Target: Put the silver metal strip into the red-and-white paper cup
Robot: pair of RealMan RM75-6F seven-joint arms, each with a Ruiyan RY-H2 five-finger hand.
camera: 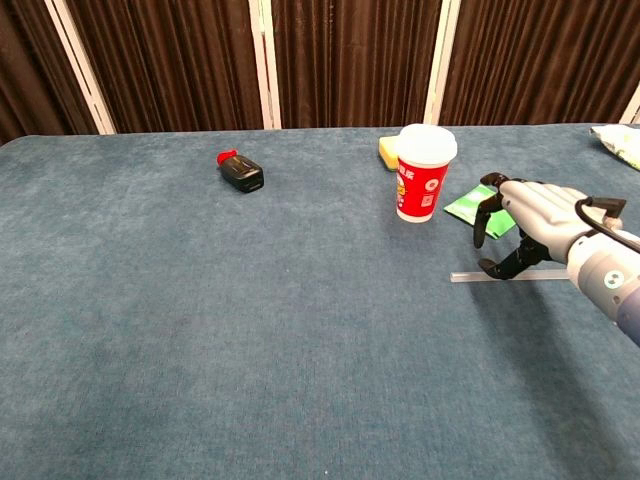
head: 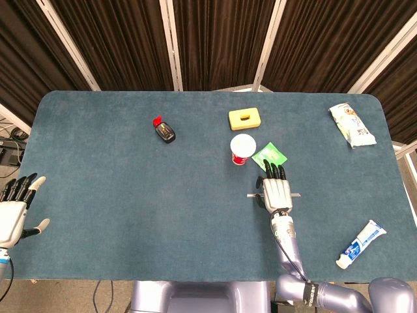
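Observation:
The silver metal strip (camera: 468, 277) lies flat on the blue table, partly hidden under my right hand (camera: 522, 225); its left end (head: 251, 195) shows in the head view. My right hand (head: 276, 186) hovers low over the strip with its fingers curved downward and apart, holding nothing. The red-and-white paper cup (camera: 424, 173) stands upright just left of and beyond that hand, also visible as the cup (head: 243, 149) from above. My left hand (head: 14, 208) is at the table's near left edge, fingers spread, holding nothing.
A green packet (head: 270, 155) lies between the cup and my right hand. A yellow block (head: 245, 118) sits behind the cup, a small black bottle with a red cap (head: 163, 130) further left. A snack bag (head: 352, 124) and a toothpaste tube (head: 360, 244) lie to the right.

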